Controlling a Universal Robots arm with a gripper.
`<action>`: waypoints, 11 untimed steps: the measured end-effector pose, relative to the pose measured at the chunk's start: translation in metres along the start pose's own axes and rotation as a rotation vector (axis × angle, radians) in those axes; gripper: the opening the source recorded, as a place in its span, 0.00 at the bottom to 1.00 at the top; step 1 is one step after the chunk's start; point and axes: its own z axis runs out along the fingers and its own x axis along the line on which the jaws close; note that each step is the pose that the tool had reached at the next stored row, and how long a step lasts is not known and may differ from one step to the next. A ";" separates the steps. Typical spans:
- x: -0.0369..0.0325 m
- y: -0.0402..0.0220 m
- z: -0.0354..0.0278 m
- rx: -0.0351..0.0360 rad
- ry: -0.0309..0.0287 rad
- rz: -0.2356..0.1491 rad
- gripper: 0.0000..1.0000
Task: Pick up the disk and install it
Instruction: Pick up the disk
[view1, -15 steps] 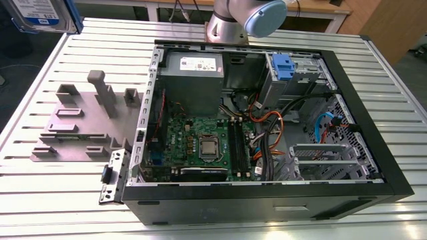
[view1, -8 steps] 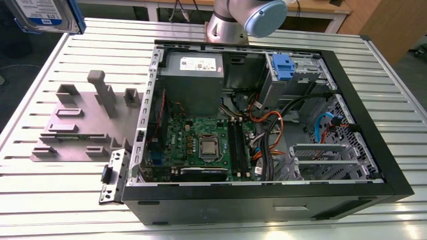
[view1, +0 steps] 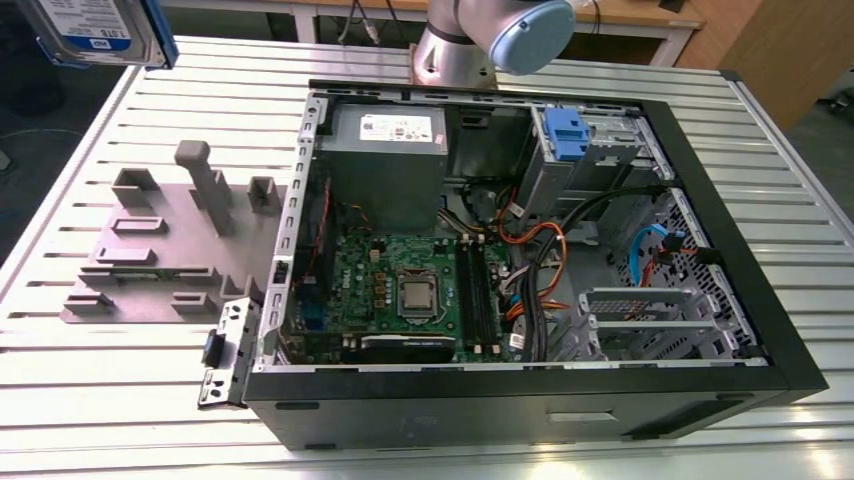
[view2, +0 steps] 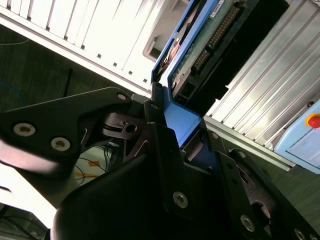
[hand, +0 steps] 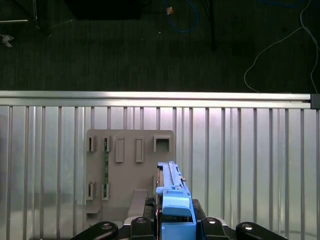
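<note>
Gripper (hand: 174, 227) is pinched tight on the disk (view1: 100, 30), gripping its blue rail and holding it edge-on up in the air, over the edge of the grey fixture plate (view1: 160, 250). The open PC case (view1: 534, 390) sits right beside that plate.

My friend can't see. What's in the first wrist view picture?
The gripper holds the blue-railed disk edge-on above a grey holder plate on a slatted metal table. Beyond the table is dark floor with cables.
</note>
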 end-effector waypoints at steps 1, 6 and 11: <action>0.0000 -0.0006 0.0000 0.0000 0.0000 0.000 0.36; 0.0000 -0.0035 0.0000 0.0000 0.0000 0.000 0.36; 0.0000 -0.0060 0.0000 0.0001 0.0000 0.000 0.36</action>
